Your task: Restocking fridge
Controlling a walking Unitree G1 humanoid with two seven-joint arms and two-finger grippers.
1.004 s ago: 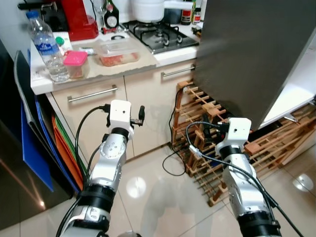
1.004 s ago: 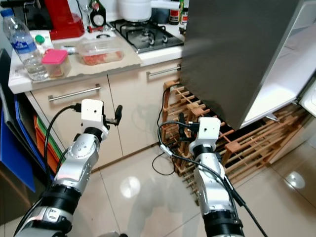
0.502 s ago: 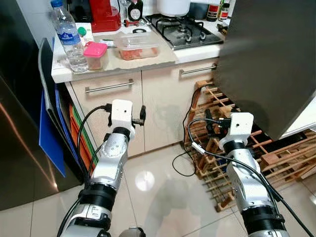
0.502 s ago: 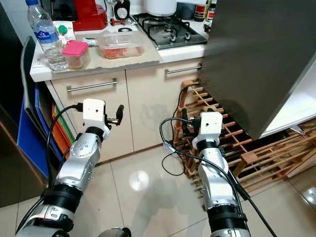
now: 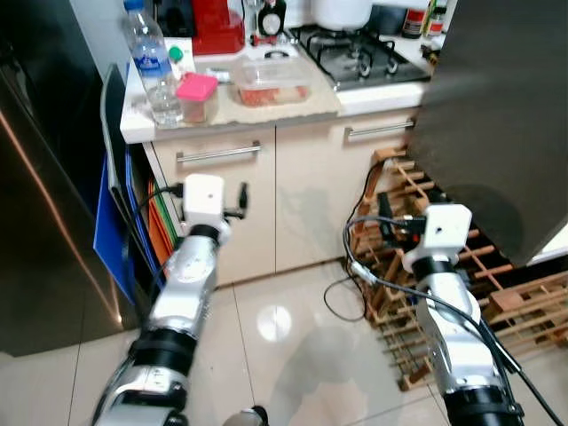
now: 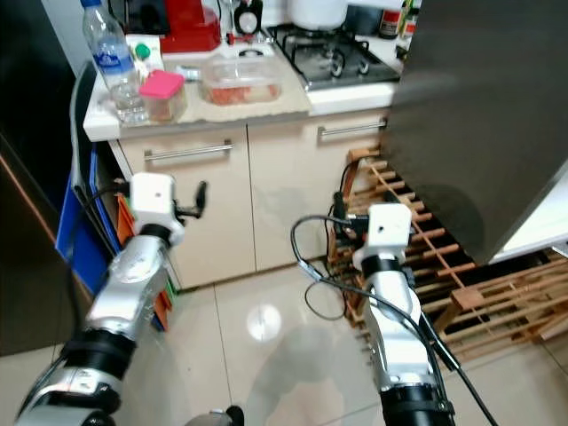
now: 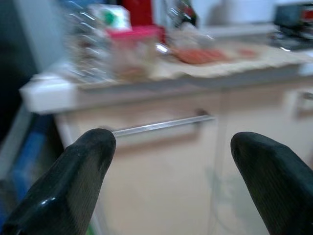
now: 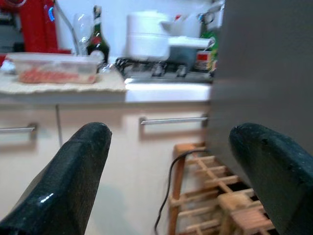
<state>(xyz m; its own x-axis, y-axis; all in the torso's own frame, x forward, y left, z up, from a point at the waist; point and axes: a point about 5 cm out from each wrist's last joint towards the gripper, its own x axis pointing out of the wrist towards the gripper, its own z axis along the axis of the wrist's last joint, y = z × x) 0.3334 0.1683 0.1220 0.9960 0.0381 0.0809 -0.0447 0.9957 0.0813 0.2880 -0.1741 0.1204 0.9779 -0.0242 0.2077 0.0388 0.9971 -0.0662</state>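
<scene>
On the kitchen counter (image 5: pixel 293 105) stand a clear water bottle (image 5: pixel 153 58), a small pink-lidded tub (image 5: pixel 196 96) and a clear flat box of red food (image 5: pixel 272 84). A dark grey fridge door (image 5: pixel 497 115) stands open at the right. My left gripper (image 7: pixel 171 161) is open and empty, held in front of the cabinet's drawer handle (image 7: pixel 161 125), below the bottle and tub. My right gripper (image 8: pixel 171 161) is open and empty too, near the wooden rack (image 5: pixel 399 266) beside the fridge door.
A gas hob (image 5: pixel 359 58) with a white pot (image 8: pixel 146 41), a red appliance (image 5: pixel 219 25) and a dark bottle (image 8: pixel 98 36) sit at the counter's back. Blue and orange boards (image 5: pixel 115 222) lean beside a dark steel appliance (image 5: pixel 44 195) on the left. A black cable (image 5: pixel 342 297) lies on the glossy tiled floor.
The whole picture has shifted right, so the camera has turned left; more of the dark appliance shows on the left. Both arms keep the same raised pose, grippers open.
</scene>
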